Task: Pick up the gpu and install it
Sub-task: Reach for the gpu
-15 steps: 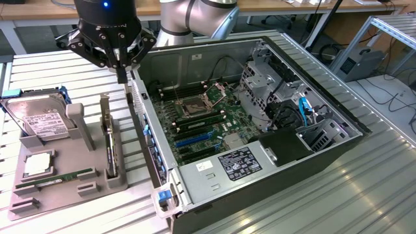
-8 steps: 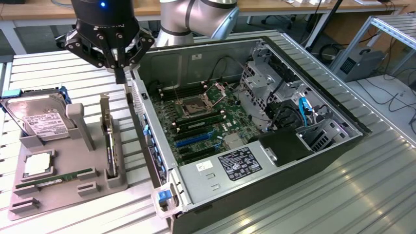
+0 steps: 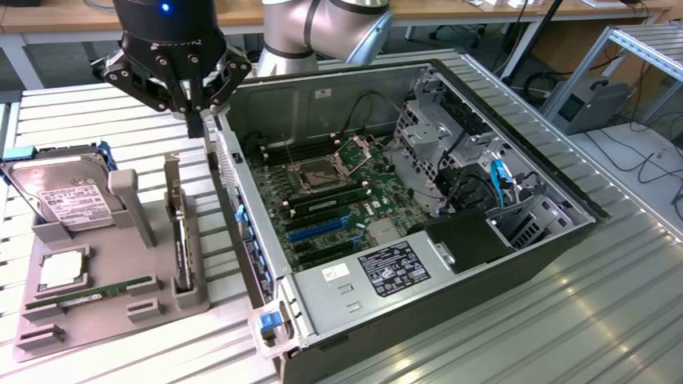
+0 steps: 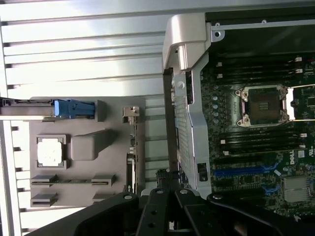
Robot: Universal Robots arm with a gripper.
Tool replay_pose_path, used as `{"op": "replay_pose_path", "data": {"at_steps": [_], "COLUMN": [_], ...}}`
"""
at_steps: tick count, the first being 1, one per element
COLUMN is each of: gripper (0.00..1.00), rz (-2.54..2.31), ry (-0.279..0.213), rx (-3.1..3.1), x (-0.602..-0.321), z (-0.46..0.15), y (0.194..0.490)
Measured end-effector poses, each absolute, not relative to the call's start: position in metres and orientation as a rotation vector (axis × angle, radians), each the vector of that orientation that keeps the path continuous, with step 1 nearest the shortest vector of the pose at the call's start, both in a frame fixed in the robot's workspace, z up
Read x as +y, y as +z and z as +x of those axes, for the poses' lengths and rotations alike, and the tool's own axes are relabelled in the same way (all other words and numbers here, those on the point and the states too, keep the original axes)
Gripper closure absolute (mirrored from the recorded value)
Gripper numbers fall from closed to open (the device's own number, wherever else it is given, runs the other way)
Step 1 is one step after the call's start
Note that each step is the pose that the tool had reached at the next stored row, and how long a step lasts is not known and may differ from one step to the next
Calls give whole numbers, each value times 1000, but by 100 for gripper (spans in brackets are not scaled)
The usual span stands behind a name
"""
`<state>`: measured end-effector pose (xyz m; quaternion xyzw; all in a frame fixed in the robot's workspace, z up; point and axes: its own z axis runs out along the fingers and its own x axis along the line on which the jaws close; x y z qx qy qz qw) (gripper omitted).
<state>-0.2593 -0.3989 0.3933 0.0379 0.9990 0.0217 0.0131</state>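
Observation:
The gpu (image 3: 178,232) stands on its edge in a slot of the grey holder (image 3: 107,328), silver bracket end toward the far side. In the wrist view the gpu (image 4: 132,147) appears edge-on as a thin strip. My gripper (image 3: 197,124) hangs above the rear wall of the open computer case (image 3: 256,264), beside the gpu and higher than it, not touching it. Its dark fingers (image 4: 157,211) look pressed together, with nothing between them. Blue expansion slots (image 3: 320,232) lie bare on the motherboard inside the case.
The holder also carries a silver hard drive (image 3: 64,196), a square processor (image 3: 62,268) and a narrow green memory stick (image 3: 91,294). A drive cage and cables (image 3: 449,160) fill the case's far side. Everything rests on a slatted metal table (image 3: 533,320).

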Motion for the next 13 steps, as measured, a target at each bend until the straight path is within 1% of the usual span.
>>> {"op": "replay_pose_path", "data": {"at_steps": [13], "gripper": [89], "rz": [118], "ry": [68], "rx": [3112], "x": [-399], "z": [-265], "y": [393]}}
